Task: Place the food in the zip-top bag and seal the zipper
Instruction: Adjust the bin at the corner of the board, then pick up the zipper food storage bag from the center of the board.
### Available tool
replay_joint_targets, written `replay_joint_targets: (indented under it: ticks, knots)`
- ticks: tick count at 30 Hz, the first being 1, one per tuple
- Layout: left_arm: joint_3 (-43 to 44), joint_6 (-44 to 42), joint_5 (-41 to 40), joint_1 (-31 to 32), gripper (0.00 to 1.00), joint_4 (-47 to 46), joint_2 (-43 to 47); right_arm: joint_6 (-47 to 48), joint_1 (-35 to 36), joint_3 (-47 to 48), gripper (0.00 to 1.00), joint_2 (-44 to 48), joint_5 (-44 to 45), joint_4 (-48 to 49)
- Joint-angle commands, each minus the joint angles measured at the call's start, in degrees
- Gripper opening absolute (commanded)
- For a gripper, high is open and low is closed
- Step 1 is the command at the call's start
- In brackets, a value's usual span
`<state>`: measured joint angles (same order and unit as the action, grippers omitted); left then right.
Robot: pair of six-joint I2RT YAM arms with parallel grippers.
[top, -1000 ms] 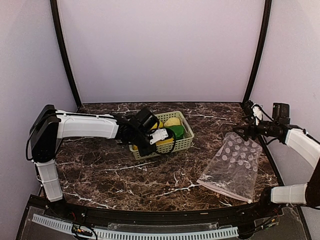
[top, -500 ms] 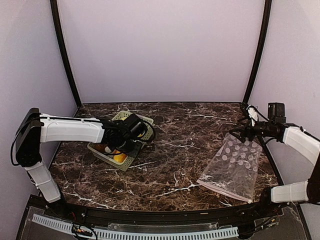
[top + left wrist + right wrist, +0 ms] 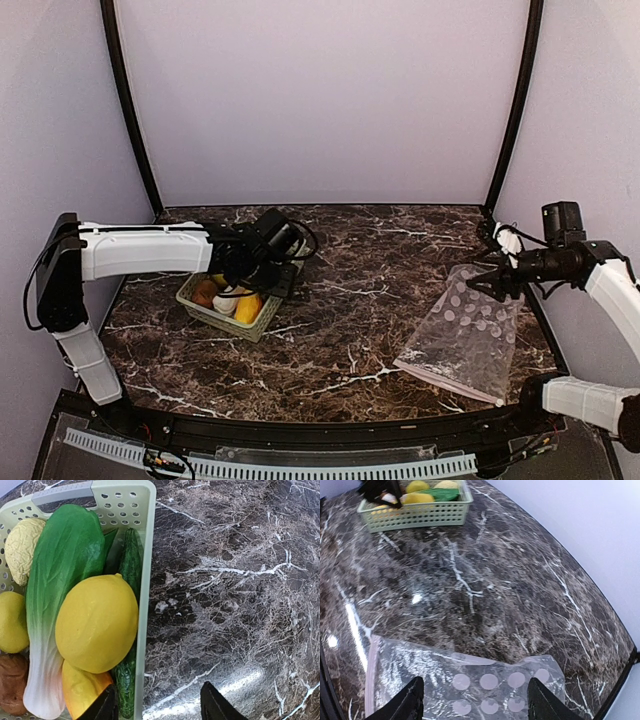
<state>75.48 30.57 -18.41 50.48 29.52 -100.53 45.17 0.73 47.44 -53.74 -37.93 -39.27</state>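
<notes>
We saw the left gripper (image 3: 159, 707) spread and empty over the rounded yellow-and-green toy food (image 3: 97, 622) in its light green plastic lattice basket (image 3: 145, 580), mid-left, the clear polka-dotted plastic zip-top bag (image 3: 470, 335) lying well apart at lower right, beneath the spread, empty right gripper (image 3: 475, 700).

The green basket (image 3: 222, 323) of food (image 3: 226, 298) sits left, the zip-top bag (image 3: 465, 335) right.
</notes>
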Motion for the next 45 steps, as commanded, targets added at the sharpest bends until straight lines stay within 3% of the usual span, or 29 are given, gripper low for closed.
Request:
replay_joint_targets:
  ticks: [1, 7, 13, 21, 27, 36, 42, 45]
  knots:
    - [-0.98, 0.13, -3.95, 0.14, 0.56, 1.23, 6.46, 10.53, 5.86, -3.22, 0.61, 4.89, 3.83, -15.54]
    - [-3.37, -0.38, -6.96, 0.17, 0.54, -2.72, 10.9, 12.35, 15.38, -7.88, 0.49, 6.18, 5.5, -17.95]
    - [-5.15, 0.55, -6.89, 0.31, 0.52, -4.28, 13.51, 13.38, 23.9, -10.58, 0.47, 1.16, 10.81, -13.88]
    - [-4.68, 1.26, -4.58, 3.17, 0.49, -5.7, 12.21, 5.43, 37.73, -14.58, 0.67, -7.3, 21.7, -6.26]
    - [-5.61, 2.11, -5.85, 3.74, 0.49, -5.46, 11.92, -1.84, 40.16, -13.85, 0.61, -12.45, 29.5, -1.28]
    - [-6.26, 2.06, -9.46, 3.74, 0.49, -3.9, 12.42, -7.26, 47.86, -13.59, 0.65, -16.28, 35.85, -0.6]
    - [-7.8, 2.62, -10.12, 3.74, 0.49, -3.75, 13.8, -9.26, 48.11, -11.69, 0.44, -17.22, 40.78, 0.09]
    - [-8.73, 2.76, -10.08, 3.72, 0.49, -3.91, 14.18, -9.37, 48.09, -11.03, 0.41, -16.88, 41.76, -0.3]
